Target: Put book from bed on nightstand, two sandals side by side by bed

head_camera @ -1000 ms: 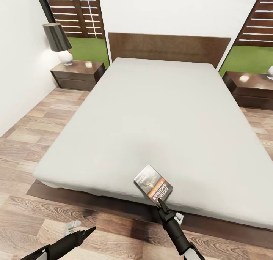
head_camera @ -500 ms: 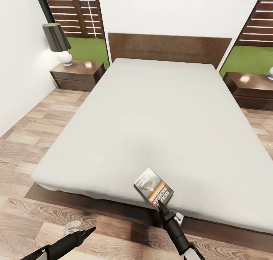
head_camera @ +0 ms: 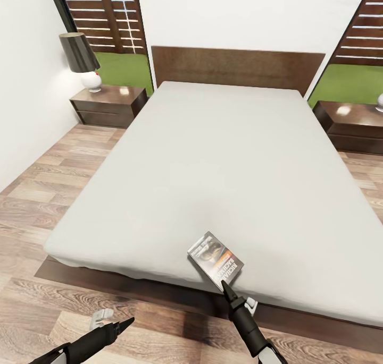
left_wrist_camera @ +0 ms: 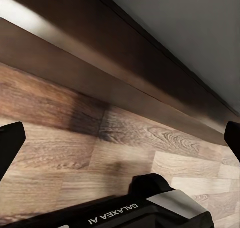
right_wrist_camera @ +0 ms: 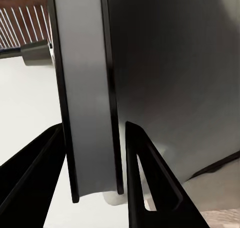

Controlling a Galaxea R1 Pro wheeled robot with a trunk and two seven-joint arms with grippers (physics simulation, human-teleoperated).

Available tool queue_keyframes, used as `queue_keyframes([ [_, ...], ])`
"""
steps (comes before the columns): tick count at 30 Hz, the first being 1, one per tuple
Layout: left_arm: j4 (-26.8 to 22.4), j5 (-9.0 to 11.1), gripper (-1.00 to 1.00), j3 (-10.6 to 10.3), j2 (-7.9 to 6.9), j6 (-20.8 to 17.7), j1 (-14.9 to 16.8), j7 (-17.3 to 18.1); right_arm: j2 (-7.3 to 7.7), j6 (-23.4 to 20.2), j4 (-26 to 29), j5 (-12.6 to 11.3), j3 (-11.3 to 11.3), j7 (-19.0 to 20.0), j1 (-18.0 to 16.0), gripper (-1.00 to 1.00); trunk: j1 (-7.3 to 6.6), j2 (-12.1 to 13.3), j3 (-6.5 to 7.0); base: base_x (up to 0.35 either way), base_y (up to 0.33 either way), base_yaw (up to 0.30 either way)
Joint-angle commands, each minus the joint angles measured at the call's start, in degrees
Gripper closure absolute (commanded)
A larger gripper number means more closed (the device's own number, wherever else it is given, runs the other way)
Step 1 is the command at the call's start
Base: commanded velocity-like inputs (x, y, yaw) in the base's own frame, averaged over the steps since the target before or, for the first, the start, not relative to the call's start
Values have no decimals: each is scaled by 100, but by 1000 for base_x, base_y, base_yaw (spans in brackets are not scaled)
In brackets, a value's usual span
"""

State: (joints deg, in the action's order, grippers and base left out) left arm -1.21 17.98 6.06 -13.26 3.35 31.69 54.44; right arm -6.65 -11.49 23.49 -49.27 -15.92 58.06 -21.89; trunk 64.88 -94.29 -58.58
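Note:
The book, dark-covered with orange and white lettering, is held just above the foot edge of the bed. My right gripper comes in from below that edge and is shut on the book's near corner. In the right wrist view the book is edge-on, with one black finger on each side of it. My left gripper hovers over the floor at the lower left, its fingers spread wide in the left wrist view. The sandals are out of view.
One nightstand stands left of the headboard with a black-shaded lamp on it. Another nightstand stands at the right. The dark bed frame runs just ahead of my left gripper. Wood-plank floor lies along the bed's left side.
The book's cover has tilted slightly and looks darker, its near corner still between the right gripper's fingers. The left arm has stayed put. The view shifted slightly at first.

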Motion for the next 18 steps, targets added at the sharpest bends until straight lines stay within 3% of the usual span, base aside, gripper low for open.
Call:
queue_keyframes([
  [1, 7, -49, -100, 44, -1, 33, 3, 13, -3, -64, -3, -30, -17, 13, -4, 100, 0, -2, -3, 0, 0, 0],
  [18, 7, -49, -100, 44, -1, 26, 3, 14, -3, -54, -11, -30, -17, 13, -6, 100, -374, 680, 302, 0, 0, 0],
])
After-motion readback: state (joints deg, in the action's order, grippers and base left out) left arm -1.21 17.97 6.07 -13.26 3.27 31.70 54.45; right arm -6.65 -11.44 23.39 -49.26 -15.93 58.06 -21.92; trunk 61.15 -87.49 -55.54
